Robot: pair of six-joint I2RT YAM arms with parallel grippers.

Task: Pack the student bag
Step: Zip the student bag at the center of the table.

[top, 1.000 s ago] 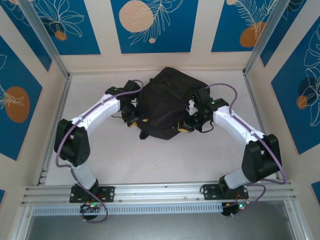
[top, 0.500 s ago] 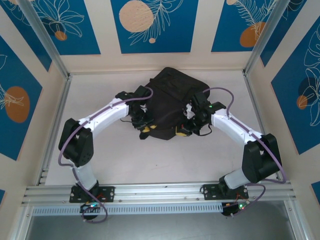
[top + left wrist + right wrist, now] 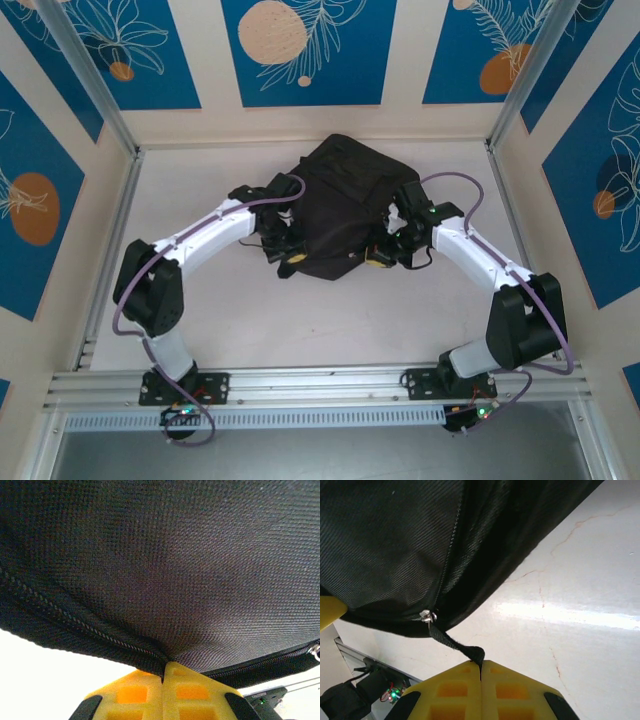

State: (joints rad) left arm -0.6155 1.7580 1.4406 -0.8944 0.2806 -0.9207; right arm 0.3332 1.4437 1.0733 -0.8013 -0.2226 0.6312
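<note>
Two grippers are closed on the student bag [image 3: 340,205]. The left gripper [image 3: 162,672] has its yellow fingers pressed together on a fold of the bag's black weave, right at a zipper seam [image 3: 75,622] on the bag's near left corner. The right gripper [image 3: 480,666] has its yellow fingers pressed together on the end of a black pull strap [image 3: 451,641]. That strap runs up to a metal zipper slider [image 3: 426,615] at the bag's near right corner. Seen from above, the left arm [image 3: 200,235] and the right arm [image 3: 470,250], both white with purple cables, curve in toward the bag from either side. The bag sits bunched up on the white table [image 3: 300,320] between the two grippers. Bare table surface shows just below the bag's near edge in both wrist views.
</note>
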